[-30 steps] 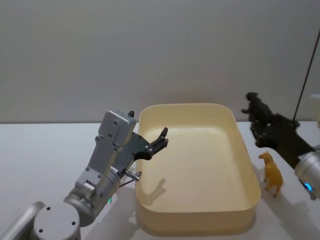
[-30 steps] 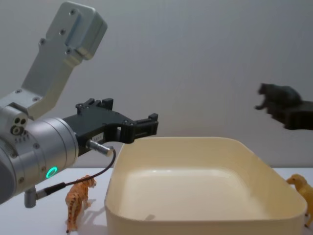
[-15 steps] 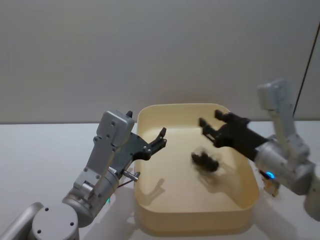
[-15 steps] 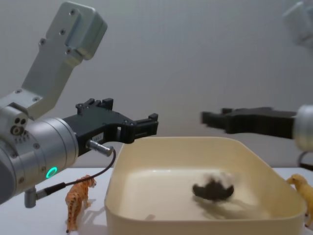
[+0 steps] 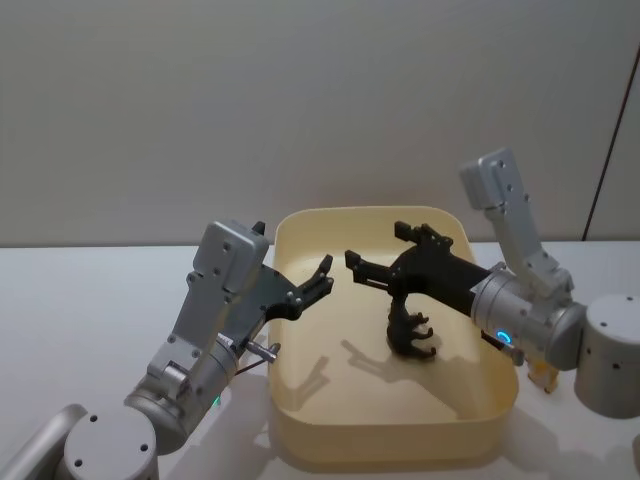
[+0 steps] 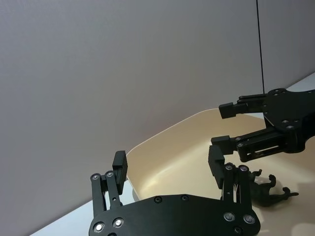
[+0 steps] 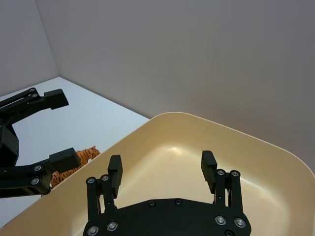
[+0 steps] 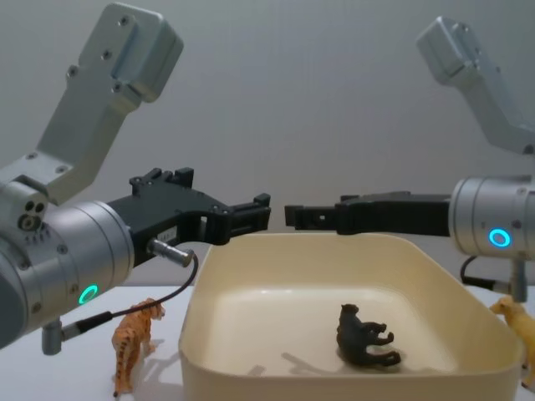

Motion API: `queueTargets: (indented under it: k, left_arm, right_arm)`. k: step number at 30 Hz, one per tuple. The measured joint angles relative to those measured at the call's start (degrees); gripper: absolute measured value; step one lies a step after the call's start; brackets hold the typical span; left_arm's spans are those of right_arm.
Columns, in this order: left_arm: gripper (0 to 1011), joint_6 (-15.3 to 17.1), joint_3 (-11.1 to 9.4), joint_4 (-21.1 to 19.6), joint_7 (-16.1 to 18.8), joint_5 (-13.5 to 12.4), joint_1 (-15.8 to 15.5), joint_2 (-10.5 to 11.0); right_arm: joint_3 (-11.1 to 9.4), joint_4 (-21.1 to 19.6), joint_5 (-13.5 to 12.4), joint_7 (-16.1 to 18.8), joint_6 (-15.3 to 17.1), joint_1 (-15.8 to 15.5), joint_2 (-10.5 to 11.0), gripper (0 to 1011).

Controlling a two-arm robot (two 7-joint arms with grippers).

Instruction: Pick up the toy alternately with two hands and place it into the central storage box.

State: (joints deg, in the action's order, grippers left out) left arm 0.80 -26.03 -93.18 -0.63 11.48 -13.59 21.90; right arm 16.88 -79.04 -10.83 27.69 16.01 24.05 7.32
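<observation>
A black animal toy [image 5: 410,334] sits on the floor of the cream-yellow central storage box [image 5: 390,441], right of its middle, with no gripper touching it. It also shows in the chest view [image 8: 364,338] and the left wrist view [image 6: 268,190]. My right gripper [image 5: 376,248] hangs open above the box, over and a little left of the toy, and its own camera [image 7: 162,169] shows nothing between its fingers. My left gripper [image 5: 322,277] is open and empty above the box's left rim [image 6: 167,164]. The two grippers' tips nearly face each other in the chest view.
An orange tiger toy [image 8: 134,343] stands on the white table left of the box, under my left arm. A yellow animal toy [image 8: 518,322] stands right of the box, close to its wall. The box [image 8: 251,378] fills the centre of the table.
My right gripper swung left from beside the box to over it and let go of the black toy, which dropped and now rests on the box floor. The left arm has not moved.
</observation>
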Motion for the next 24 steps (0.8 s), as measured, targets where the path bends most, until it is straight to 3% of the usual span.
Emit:
queueTargets:
  k: [3,15,24]
  left_arm:
    - [1001,0.00,0.00,0.00,0.00,0.00,0.00,0.00]
    - [1000,0.00,0.00,0.00,0.00,0.00,0.00,0.00]
    - [1000,0.00,0.00,0.00,0.00,0.00,0.00,0.00]
  right_arm:
    - [-0.27,-0.96,-0.19,-0.44,0.01,-0.50,0.52,1001]
    - [-2.88,-7.79,-2.29,-5.29,-0.46,-5.51,4.73,1001]
    - [-7.17,-16.17,-6.05,-10.61,-1.55,-14.03,11.15,1001]
